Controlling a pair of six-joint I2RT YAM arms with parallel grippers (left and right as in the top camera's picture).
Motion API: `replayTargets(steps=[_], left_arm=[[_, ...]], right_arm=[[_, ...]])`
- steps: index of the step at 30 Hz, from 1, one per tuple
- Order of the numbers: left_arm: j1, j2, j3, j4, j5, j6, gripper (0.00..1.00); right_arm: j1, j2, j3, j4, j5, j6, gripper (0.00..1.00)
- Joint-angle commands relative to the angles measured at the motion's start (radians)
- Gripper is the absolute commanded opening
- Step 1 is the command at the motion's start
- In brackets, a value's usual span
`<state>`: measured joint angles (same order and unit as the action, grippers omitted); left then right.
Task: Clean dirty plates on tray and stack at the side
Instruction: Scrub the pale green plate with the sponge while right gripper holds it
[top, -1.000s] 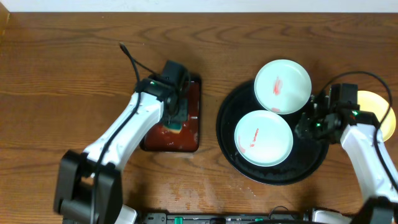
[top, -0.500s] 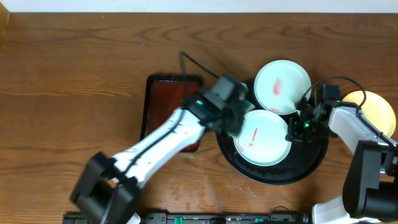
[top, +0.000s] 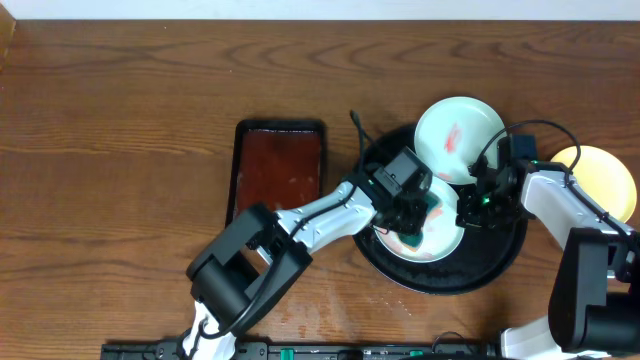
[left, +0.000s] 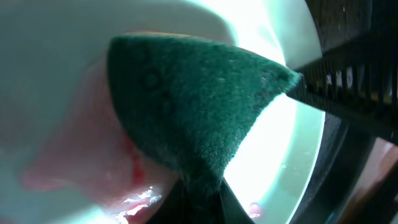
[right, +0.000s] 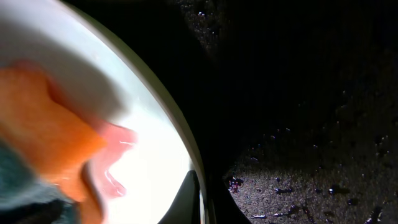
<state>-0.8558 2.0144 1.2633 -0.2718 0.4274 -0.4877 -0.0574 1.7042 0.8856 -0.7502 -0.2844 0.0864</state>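
The black tray (top: 497, 258) holds a white plate (top: 432, 240) with red smears. My left gripper (top: 424, 213) is shut on a green sponge (top: 435, 207) and presses it onto that plate. In the left wrist view the sponge (left: 199, 106) covers the plate (left: 56, 56) beside a wet red smear (left: 134, 173). My right gripper (top: 470, 204) is shut on this plate's right rim (right: 181, 144), one finger (right: 188, 200) inside it. A second white plate (top: 458, 138) with a red smear leans on the tray's back rim. A pale yellow plate (top: 603, 182) lies right of the tray.
A red-brown rectangular tray (top: 278, 180) lies left of the black tray on the wooden table (top: 120, 120). The left arm (top: 320, 218) reaches across between the two trays. The black tray floor (right: 311, 124) is wet and speckled.
My left arm swung from the red-brown tray over to the black tray, bringing the sponge onto the near white plate. My right gripper closed on that plate's rim.
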Motion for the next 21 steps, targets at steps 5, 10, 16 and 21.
replayTargets(steps=[5, 10, 16, 21], left_arm=[[0.133, 0.046, 0.039, -0.217, -0.401, 0.041, 0.07], [0.137, 0.046, 0.114, -0.346, -0.477, 0.155, 0.08], [0.08, 0.08, 0.114, -0.276, -0.266, 0.154, 0.08], [0.013, 0.132, 0.114, -0.163, -0.027, 0.168, 0.07]], right_arm=[[0.072, 0.037, -0.016, 0.02, 0.0, 0.018, 0.01], [0.072, 0.037, -0.016, 0.028, 0.007, 0.019, 0.01], [0.072, 0.037, -0.016, 0.03, 0.019, 0.023, 0.01], [0.072, 0.037, -0.016, 0.03, 0.019, 0.025, 0.01]])
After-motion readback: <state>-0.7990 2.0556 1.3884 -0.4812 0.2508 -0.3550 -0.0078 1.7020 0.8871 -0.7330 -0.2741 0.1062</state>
